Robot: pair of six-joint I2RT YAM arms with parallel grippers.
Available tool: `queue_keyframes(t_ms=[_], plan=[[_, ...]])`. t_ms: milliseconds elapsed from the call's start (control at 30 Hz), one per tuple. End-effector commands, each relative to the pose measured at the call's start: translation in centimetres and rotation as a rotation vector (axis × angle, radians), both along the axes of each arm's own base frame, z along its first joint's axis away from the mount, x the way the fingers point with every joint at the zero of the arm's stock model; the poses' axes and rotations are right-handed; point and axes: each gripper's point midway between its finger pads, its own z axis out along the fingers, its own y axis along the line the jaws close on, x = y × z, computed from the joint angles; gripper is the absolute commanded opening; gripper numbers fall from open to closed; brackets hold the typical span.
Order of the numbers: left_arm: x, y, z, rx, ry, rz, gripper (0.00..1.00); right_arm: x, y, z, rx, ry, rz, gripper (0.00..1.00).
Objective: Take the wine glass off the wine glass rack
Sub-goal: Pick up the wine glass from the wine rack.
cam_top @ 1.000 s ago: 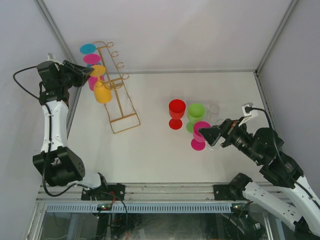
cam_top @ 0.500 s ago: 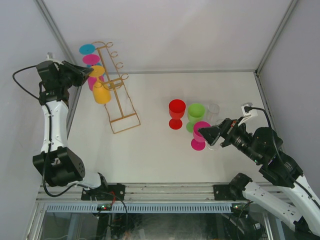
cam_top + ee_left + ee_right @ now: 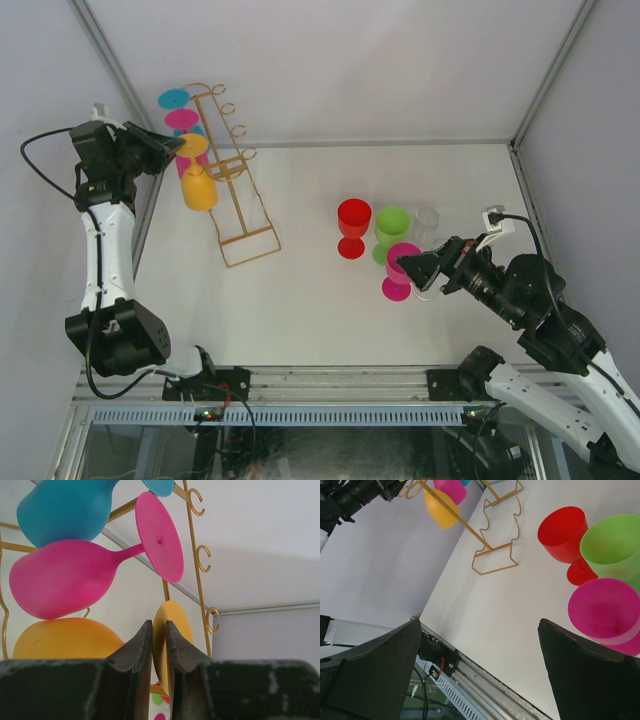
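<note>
The gold wire wine glass rack (image 3: 238, 190) stands at the table's far left; it also shows in the left wrist view (image 3: 197, 580) and the right wrist view (image 3: 495, 555). A yellow wine glass (image 3: 199, 188) hangs on its left side, under a pink one (image 3: 183, 119) and a blue one (image 3: 175, 98). My left gripper (image 3: 172, 148) is shut on the yellow glass's round foot (image 3: 172, 635), its bowl (image 3: 65, 639) at lower left. My right gripper (image 3: 415, 268) is open and empty beside a standing pink glass (image 3: 403, 265).
Red (image 3: 353, 226), green (image 3: 392, 230) and clear (image 3: 427, 222) glasses stand upright at centre right with the pink one. In the left wrist view the hanging pink (image 3: 60, 580) and blue (image 3: 65, 507) glasses sit just above the yellow one. Walls close in on the left and right.
The left gripper and the yellow glass have shifted slightly left, away from the rack's spine. The right arm has not moved.
</note>
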Motion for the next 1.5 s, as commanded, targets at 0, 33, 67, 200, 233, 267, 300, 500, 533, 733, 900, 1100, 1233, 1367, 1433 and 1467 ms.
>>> queue_keyframes(t_ms=[0, 33, 67, 200, 233, 267, 300, 500, 533, 733, 900, 1100, 1233, 1367, 1433, 1467], plan=[[-0.7, 0.1, 2.6, 0.065, -0.052, -0.008, 0.21, 0.2, 0.2, 0.7, 0.023, -0.011, 0.002, 1.0], [-0.7, 0.1, 2.6, 0.069, -0.052, -0.004, 0.23, 0.2, 0.2, 0.8, 0.024, -0.011, 0.001, 1.0], [-0.8, 0.2, 2.6, 0.07, -0.053, -0.003, 0.23, 0.2, 0.2, 0.7, 0.023, -0.011, 0.002, 1.0], [-0.8, 0.1, 2.6, 0.076, -0.053, -0.006, 0.23, 0.2, 0.3, 0.8, 0.024, -0.011, 0.004, 1.0], [-0.8, 0.1, 2.6, 0.075, -0.054, -0.008, 0.22, 0.2, 0.3, 0.8, 0.024, -0.011, 0.006, 1.0], [-0.8, 0.1, 2.6, 0.075, -0.053, -0.009, 0.21, 0.2, 0.4, 0.8, 0.024, -0.011, 0.007, 1.0], [-0.8, 0.0, 2.6, 0.074, -0.052, -0.011, 0.21, 0.2, 0.4, 0.8, 0.026, -0.01, 0.007, 1.0], [-1.0, 0.1, 2.8, 0.079, -0.055, -0.003, 0.21, 0.3, 0.4, 0.7, 0.025, -0.007, 0.006, 1.0], [-1.1, 0.1, 2.8, 0.08, -0.057, -0.003, 0.21, 0.2, 0.4, 0.8, 0.027, -0.007, 0.008, 1.0], [-1.3, 0.2, 3.1, 0.093, -0.062, 0.006, 0.17, 0.1, 0.4, 0.9, 0.032, -0.009, 0.01, 1.0], [-1.6, 0.2, 3.7, 0.098, -0.076, 0.011, 0.15, 0.2, 0.4, 0.8, 0.031, -0.008, 0.008, 1.0], [-2.0, 0.1, 4.7, 0.1, -0.095, 0.013, 0.07, 0.3, 0.5, 0.5, 0.025, 0.008, 0.007, 1.0], [-2.2, 0.0, 5.1, 0.095, -0.105, 0.014, 0.07, 0.3, 0.6, 0.5, 0.023, 0.008, 0.01, 1.0], [-2.2, -0.1, 5.6, 0.083, -0.123, 0.025, 0.05, 0.2, 0.5, 0.5, 0.025, 0.006, 0.01, 1.0], [-2.3, -0.2, 5.9, 0.07, -0.13, 0.023, 0.04, 0.2, 0.5, 0.5, 0.025, 0.006, 0.009, 1.0], [-2.3, -0.3, 6.0, 0.06, -0.133, 0.021, 0.03, 0.1, 0.4, 0.5, 0.024, 0.005, 0.009, 1.0]])
